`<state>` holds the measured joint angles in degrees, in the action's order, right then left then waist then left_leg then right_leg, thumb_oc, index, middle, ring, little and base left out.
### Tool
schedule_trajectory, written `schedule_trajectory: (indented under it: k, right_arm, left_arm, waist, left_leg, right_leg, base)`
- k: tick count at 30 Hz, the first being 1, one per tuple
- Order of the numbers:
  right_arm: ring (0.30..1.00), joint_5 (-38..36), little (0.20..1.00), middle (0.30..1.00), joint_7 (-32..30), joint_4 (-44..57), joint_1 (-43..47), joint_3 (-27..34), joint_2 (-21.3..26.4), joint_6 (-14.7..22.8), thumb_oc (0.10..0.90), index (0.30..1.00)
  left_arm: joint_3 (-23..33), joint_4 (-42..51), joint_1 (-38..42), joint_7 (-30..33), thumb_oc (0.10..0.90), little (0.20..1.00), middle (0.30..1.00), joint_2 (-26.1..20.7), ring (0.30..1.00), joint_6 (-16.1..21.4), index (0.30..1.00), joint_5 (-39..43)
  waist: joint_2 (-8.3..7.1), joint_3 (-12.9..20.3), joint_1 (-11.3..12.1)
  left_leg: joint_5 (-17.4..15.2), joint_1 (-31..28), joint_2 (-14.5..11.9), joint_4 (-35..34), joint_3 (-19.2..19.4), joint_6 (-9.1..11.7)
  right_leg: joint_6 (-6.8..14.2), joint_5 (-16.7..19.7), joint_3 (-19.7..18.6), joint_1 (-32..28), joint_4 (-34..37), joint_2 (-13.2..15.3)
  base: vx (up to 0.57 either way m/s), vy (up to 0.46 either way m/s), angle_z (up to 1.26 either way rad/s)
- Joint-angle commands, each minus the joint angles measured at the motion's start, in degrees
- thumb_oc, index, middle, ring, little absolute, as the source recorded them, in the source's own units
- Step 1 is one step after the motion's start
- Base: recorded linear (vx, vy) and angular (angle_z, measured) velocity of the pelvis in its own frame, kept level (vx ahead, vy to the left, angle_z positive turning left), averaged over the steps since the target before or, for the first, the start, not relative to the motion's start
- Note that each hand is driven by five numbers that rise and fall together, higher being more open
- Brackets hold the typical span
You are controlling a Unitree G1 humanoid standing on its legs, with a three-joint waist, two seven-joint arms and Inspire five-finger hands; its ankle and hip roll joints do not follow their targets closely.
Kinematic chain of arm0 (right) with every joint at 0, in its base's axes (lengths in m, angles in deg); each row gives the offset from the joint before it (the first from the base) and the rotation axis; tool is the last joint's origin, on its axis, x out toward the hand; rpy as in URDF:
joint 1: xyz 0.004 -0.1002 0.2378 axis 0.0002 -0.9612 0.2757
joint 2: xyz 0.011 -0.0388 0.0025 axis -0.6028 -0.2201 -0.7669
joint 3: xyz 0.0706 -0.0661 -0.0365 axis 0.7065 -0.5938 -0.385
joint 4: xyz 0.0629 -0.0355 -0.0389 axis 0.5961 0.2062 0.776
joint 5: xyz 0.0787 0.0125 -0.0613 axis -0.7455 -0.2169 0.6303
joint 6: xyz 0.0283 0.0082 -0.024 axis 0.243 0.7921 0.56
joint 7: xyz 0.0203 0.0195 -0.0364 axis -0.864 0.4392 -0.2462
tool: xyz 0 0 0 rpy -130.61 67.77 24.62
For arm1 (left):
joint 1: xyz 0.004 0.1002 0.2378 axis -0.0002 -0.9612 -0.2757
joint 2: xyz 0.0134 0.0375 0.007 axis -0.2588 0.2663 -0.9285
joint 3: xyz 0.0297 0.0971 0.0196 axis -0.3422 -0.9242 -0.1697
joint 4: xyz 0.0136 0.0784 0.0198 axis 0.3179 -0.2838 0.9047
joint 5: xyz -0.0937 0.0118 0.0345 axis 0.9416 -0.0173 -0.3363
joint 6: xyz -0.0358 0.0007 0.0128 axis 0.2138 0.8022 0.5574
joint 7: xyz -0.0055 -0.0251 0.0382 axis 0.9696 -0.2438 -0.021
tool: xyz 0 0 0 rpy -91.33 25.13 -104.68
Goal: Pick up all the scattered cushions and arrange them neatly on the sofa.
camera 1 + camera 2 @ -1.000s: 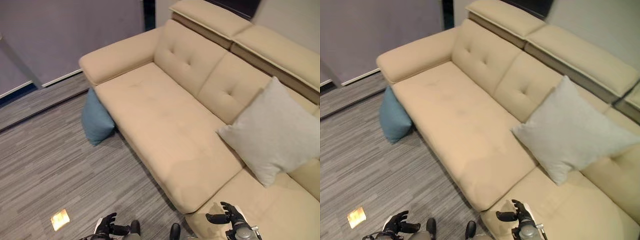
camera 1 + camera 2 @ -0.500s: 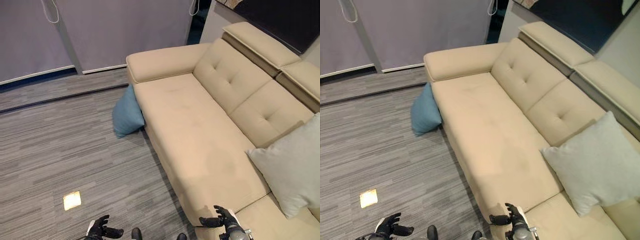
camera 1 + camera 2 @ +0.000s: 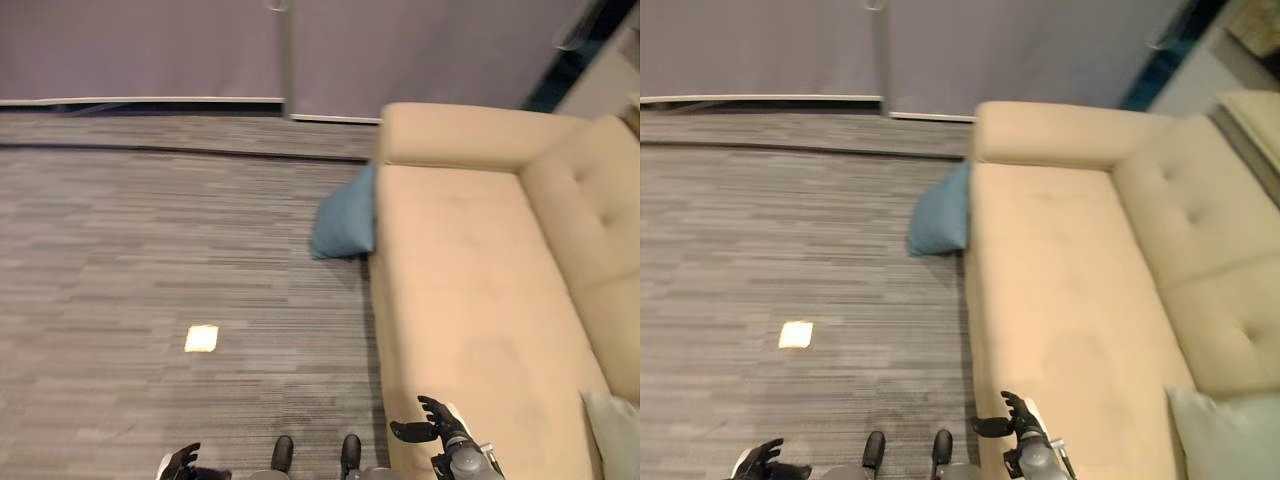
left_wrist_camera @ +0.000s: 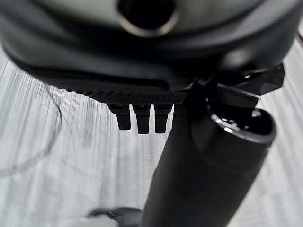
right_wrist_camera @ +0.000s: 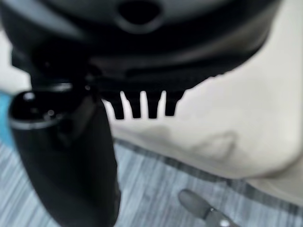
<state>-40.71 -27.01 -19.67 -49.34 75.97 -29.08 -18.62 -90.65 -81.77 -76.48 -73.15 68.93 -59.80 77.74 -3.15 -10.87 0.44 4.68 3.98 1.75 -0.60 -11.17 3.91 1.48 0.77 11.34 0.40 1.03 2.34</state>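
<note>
A blue cushion (image 3: pixel 345 215) stands on the grey floor, leaning against the outer side of the beige sofa (image 3: pixel 470 270) below its armrest. A corner of a light grey cushion (image 3: pixel 1225 440) rests on the sofa seat at the lower right. My right hand (image 3: pixel 437 433) hovers open and empty over the sofa's front edge, its fingers (image 5: pixel 142 105) straight in the right wrist view. My left hand (image 3: pixel 758 461) hangs low over the floor at the bottom left, fingers (image 4: pixel 142 118) relaxed, holding nothing. Both hands are far from the blue cushion.
A small pale square plate (image 3: pixel 202 338) is set in the carpet. Grey wall panels (image 3: pixel 200 50) run along the far side of the floor. Wide bare carpet lies between me and the blue cushion.
The camera has swung to the left: the sofa and both cushions have slid right in the picture, and more floor shows. Both hands stay low and empty.
</note>
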Motion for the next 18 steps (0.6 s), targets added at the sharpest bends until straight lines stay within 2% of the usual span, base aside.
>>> schedule_trajectory:
  k: [1, 2, 3, 5, 7, 11, 12, 13, 15, 16, 17, 18]
  right_arm:
    - [0.9, -0.66, 0.9, 0.9, -1.06, 4.45, -1.27, 1.05, 2.41, 2.31, 0.8, 0.9]
    - [0.9, -0.48, 0.9, 0.9, -1.57, 4.2, -0.95, 0.7, 2.58, 1.84, 0.8, 0.9]
    - [0.9, -0.48, 0.9, 0.9, -1.57, 4.19, -0.94, 0.69, 2.57, 1.85, 0.8, 0.9]
    - [0.9, -0.65, 0.9, 0.9, -1.58, 3.03, -0.9, 0.31, 1.84, 1.74, 0.8, 0.9]
    - [0.9, -0.29, 0.9, 0.9, -1.7, 2.3, -0.76, -0.22, 1.51, 1.62, 0.8, 0.9]
    - [0.9, 0.69, 0.9, 0.9, -1.24, 2.19, -0.88, -0.45, -0.2, 1.42, 0.8, 0.9]
    - [0.9, 0.74, 0.9, 0.9, -1.08, 2.09, -0.67, -0.66, -0.64, 1.42, 0.8, 0.9]
    - [0.9, 0.84, 0.9, 0.9, -0.83, 1.81, -0.49, -0.67, -0.93, 1.24, 0.8, 0.9]
    - [0.9, 1.01, 0.9, 0.9, -0.72, 1.82, 0.29, -0.94, -1.11, 1.01, 0.8, 0.9]
    - [0.9, 1.01, 0.9, 0.9, -0.72, 1.82, 0.29, -0.94, -1.11, 1.01, 0.8, 0.9]
    - [0.9, 0.99, 0.9, 0.9, -0.58, 2.19, 0.67, -1.15, -1.27, 1.12, 0.8, 0.9]
    - [0.9, 0.87, 0.9, 0.9, -0.47, 2.6, 0.6, -1.14, -1.17, 1.2, 0.8, 0.9]
  left_arm:
    - [0.94, -0.41, 1.02, 0.54, 0.8, 0.9, 0.9, -1.52, 0.9, 0.85, 0.9, 0.42]
    - [1.14, -0.62, 0.64, 0.47, 0.8, 0.9, 0.9, -1.52, 0.9, 0.44, 0.9, -0.11]
    - [1.15, -0.61, 0.64, 0.47, 0.8, 0.9, 0.9, -1.52, 0.9, 0.43, 0.9, -0.12]
    - [1.86, -1.79, -0.2, 0.52, 0.8, 0.9, 0.9, -1.7, 0.9, -0.07, 0.9, -0.35]
    - [2.08, -1.83, -0.5, 0.64, 0.8, 0.9, 0.9, -1.92, 0.9, -0.16, 0.9, 0.04]
    - [3.06, -3.04, -1.79, 0.64, 0.8, 0.9, 0.9, -2.21, 0.9, -0.59, 0.9, -0.78]
    - [2.95, -2.84, -1.64, 0.57, 0.8, 0.9, 0.9, -2.34, 0.9, -0.55, 0.9, -0.81]
    - [2.75, -2.51, -1.37, 0.36, 0.8, 0.9, 0.9, -2.54, 0.9, -0.59, 0.9, -0.66]
    - [2.11, -1.32, -0.56, 0.38, 0.8, 0.9, 0.9, -3.12, 0.9, -0.7, 0.9, -0.92]
    - [2.11, -1.32, -0.56, 0.38, 0.8, 0.9, 0.9, -3.12, 0.9, -0.7, 0.9, -0.92]
    - [1.46, -0.42, 0.36, 0.45, 0.8, 0.9, 0.9, -3.77, 0.9, -0.53, 0.9, -1.3]
    - [1.37, -0.19, 0.55, 0.34, 0.8, 0.9, 0.9, -3.97, 0.9, -0.49, 0.9, -1.26]
  waist:
    - [-3.43, 0.88, -3.09]
    - [-3.45, 0.83, -3.17]
    - [-3.45, 0.85, -3.17]
    - [-4.17, 2.07, -1.91]
    - [-4.57, 2.09, -0.99]
    - [-5.28, 3.32, -0.34]
    - [-5.45, 3.46, -0.18]
    - [-5.64, 3.33, -0.19]
    - [-5.11, 2.63, -0.87]
    - [-5.11, 2.63, -0.87]
    - [-3.95, 1.9, -1.64]
    - [-3.39, 1.98, -2.02]
  left_leg:
    - [-11.46, 0.89, -0.62, 9.89, 15.64, -0.22]
    - [-10.12, 3.35, -3.86, 11.4, 21.61, -0.83]
    - [-10.17, 3.43, -3.89, 11.51, 21.62, -0.82]
    - [-6.45, 7.35, -5.11, 8.85, 22.43, -0.35]
    - [-4.76, 9.94, -5.95, 9.16, 23.46, -0.01]
    - [-6.81, 7.22, -4.43, 8.46, 22.71, -1.65]
    - [-7.61, 6.24, -3.79, 8.3, 22.81, -2.42]
    - [-8.24, 5.13, -2.99, 7.99, 22.92, -3.32]
    - [-8.89, 2.78, -2.27, 6.76, 22.71, -4.66]
    - [-8.89, 2.78, -2.27, 6.76, 22.71, -4.66]
    - [-9.51, 0.3, -2.34, 5.4, 22.25, -5.3]
    - [-9.81, -0.82, -2.39, 4.76, 21.94, -5.38]
  right_leg:
    - [5.01, -3.19, -2.03, 2.51, -3.6, 2.83]
    - [4.63, -3.58, 0.03, 0.91, -2.43, 3.29]
    - [4.63, -3.55, 0.02, 0.93, -2.39, 3.27]
    - [4.72, -4.89, 1.34, -1.22, -1.18, 2.74]
    - [4.62, -6.07, 1.66, -2.77, -1.01, 2.64]
    - [5.44, -7.4, 0.68, -4.08, -5.92, 3.96]
    - [6.03, -6.54, 0.15, -3.47, -9.06, 4.66]
    - [6.93, -4.07, -0.47, -2.36, -12.96, 5.63]
    - [7.49, 0.04, -1.89, 1.08, -21.29, 6.86]
    - [7.49, 0.04, -1.89, 1.08, -21.29, 6.86]
    - [7.32, 0.4, -2.99, 4.47, -27.53, 6.22]
    - [6.89, 0.15, -3.03, 6.05, -28.75, 5.6]
  base:
    - [0.03, 0.013, 1.62]
    - [0.04, 0.012, 1.16]
    - [0.2, 0.01, 0.94]
    - [0.28, 0.017, 0.49]
    - [0.3, 0.109, 0.44]
    - [0.33, 0.217, -0.09]
    - [0.26, 0.255, -0.19]
    - [0.24, 0.265, -0.12]
    - [0.16, 0.199, -0.07]
    - [0.2, 0.212, 0.19]
    - [0.22, 0.205, 0.41]
    - [0.32, 0.251, 0.37]
